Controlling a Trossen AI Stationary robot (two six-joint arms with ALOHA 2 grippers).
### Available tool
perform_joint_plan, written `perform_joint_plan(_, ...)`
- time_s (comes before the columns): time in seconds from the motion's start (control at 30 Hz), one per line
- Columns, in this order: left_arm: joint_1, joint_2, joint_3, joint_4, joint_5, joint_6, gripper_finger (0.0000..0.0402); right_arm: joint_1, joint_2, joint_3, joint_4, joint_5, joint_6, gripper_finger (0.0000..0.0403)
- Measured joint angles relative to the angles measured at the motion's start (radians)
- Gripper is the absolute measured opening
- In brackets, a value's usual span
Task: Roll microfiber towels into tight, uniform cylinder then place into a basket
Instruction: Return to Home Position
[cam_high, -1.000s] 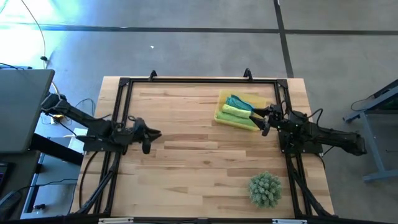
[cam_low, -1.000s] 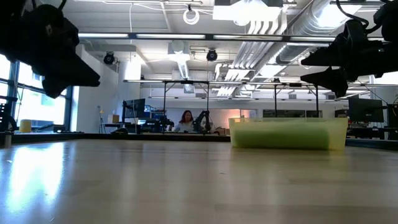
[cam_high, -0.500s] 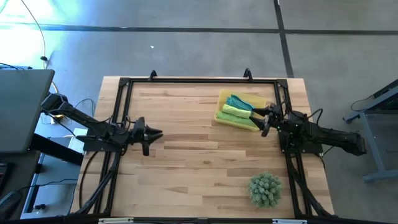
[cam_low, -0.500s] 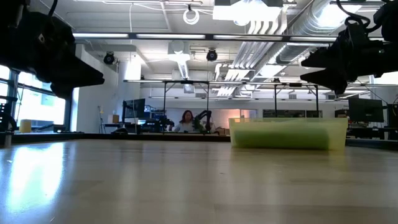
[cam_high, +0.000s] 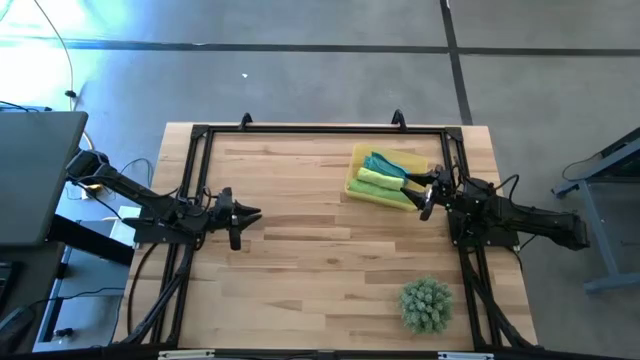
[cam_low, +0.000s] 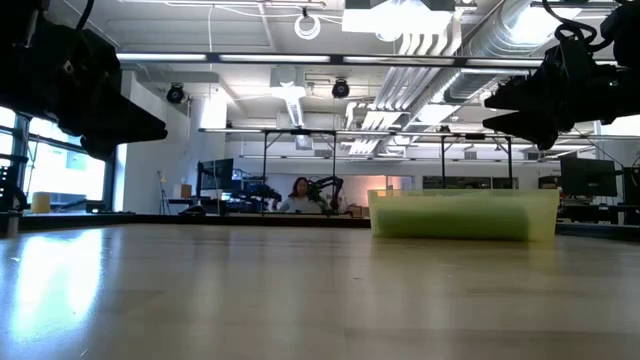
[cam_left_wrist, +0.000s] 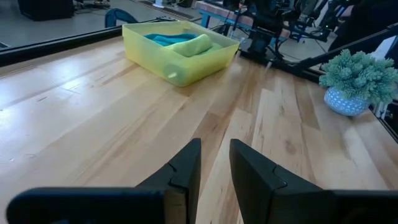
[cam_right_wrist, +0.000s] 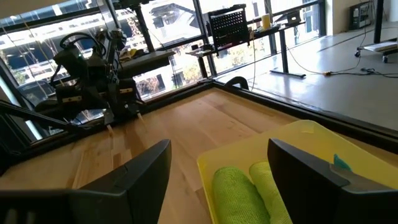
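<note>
The yellow basket (cam_high: 352, 187) stands at the table's far right. In it lie rolled towels: two lime-green (cam_high: 376, 181) and one teal (cam_high: 381, 162). They also show in the right wrist view as two lime-green rolls (cam_right_wrist: 237, 193) and a bit of teal (cam_right_wrist: 339, 162). My right gripper (cam_high: 426, 191) hovers open and empty above the basket's right side (cam_right_wrist: 298, 134). My left gripper (cam_high: 247, 214) hangs shut and empty above the table's left part, far from the basket (cam_left_wrist: 180, 59).
A spiky green ball-shaped plant in a pot (cam_high: 427, 305) stands near the front right corner; it also shows in the left wrist view (cam_left_wrist: 356, 73). A black frame (cam_high: 300, 130) runs along the table's edges. Bare wood (cam_high: 320, 250) lies between the arms.
My left gripper has shifted a little toward the table's right and tipped slightly more level, then kept still. The towels and the basket have not moved.
</note>
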Motion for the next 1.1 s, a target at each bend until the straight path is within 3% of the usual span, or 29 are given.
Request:
perform_joint_plan(0.23,0.0,-0.026,0.0,-0.003,0.0,0.0,0.0074,0.0,0.0,0.0,0.0,0.0,0.0,0.0259)
perform_joint_plan(0.53,0.031,-0.247,0.0,-0.009,0.0,0.0,0.0074,-0.001,0.0,0.0,0.0,0.0,0.0,0.0259)
perform_joint_plan(0.83,0.137,-0.491,0.0,-0.007,0.0,-0.001,0.0074,-0.001,0.0,0.0,0.0,0.0,0.0,0.0259)
perform_joint_plan(1.1,0.279,-0.571,0.0,-0.003,-0.001,-0.001,0.0074,-0.001,-0.002,0.0,0.0,0.0,0.0,0.0259)
